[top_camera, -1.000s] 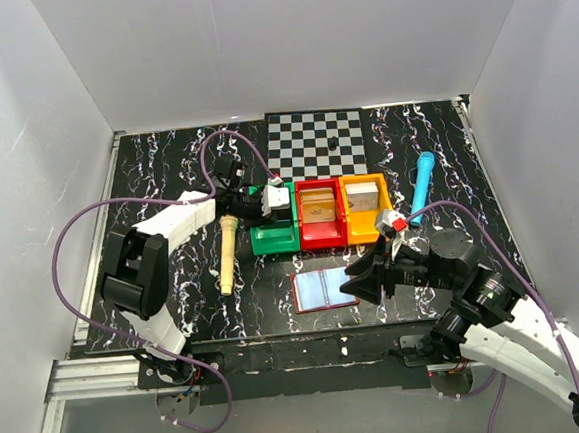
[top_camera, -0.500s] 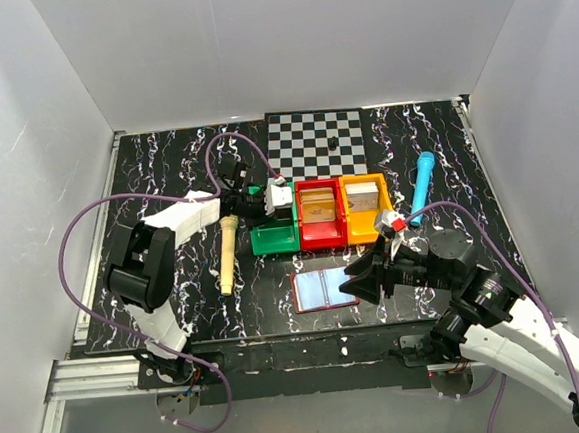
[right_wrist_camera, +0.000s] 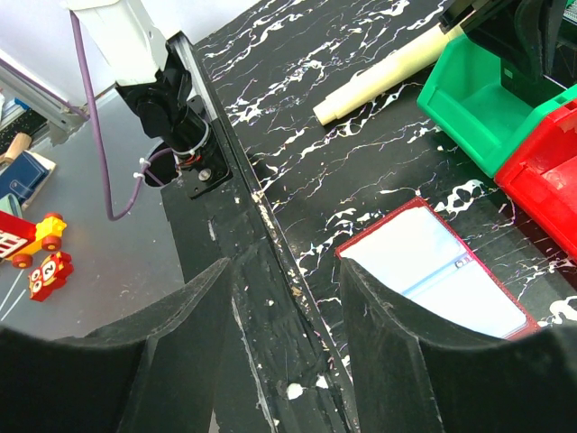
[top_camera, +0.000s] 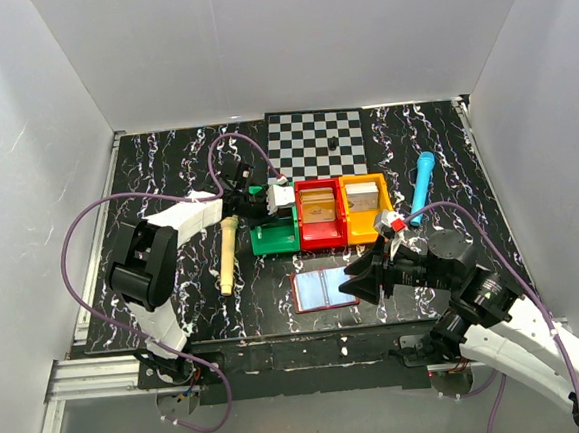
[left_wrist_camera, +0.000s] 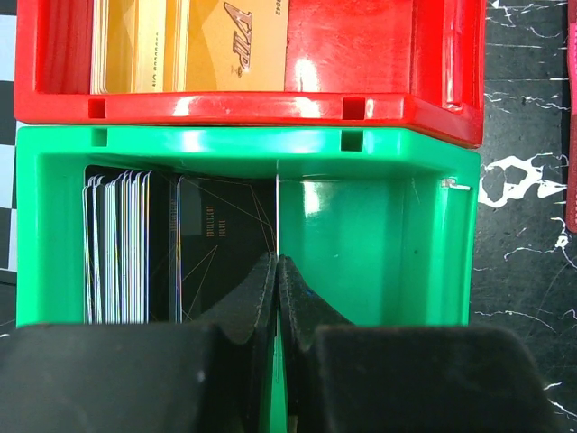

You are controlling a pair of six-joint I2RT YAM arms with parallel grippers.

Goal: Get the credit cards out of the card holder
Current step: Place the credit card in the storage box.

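Clamped tight on a thin card (left_wrist_camera: 277, 207) seen edge-on, left gripper (left_wrist_camera: 277, 263) above the green plastic bin (left_wrist_camera: 243, 140). Partly open and empty, right gripper (right_wrist_camera: 287, 266). At its nine o'clock, lying open flat, six o'clock of the red plastic bin (top_camera: 321, 238): dark red bifold card holder (top_camera: 325, 288).

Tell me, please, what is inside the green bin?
A row of cards stands on edge at one side of the green bin, with a dark card beside it. The left gripper covers the bin's far part.
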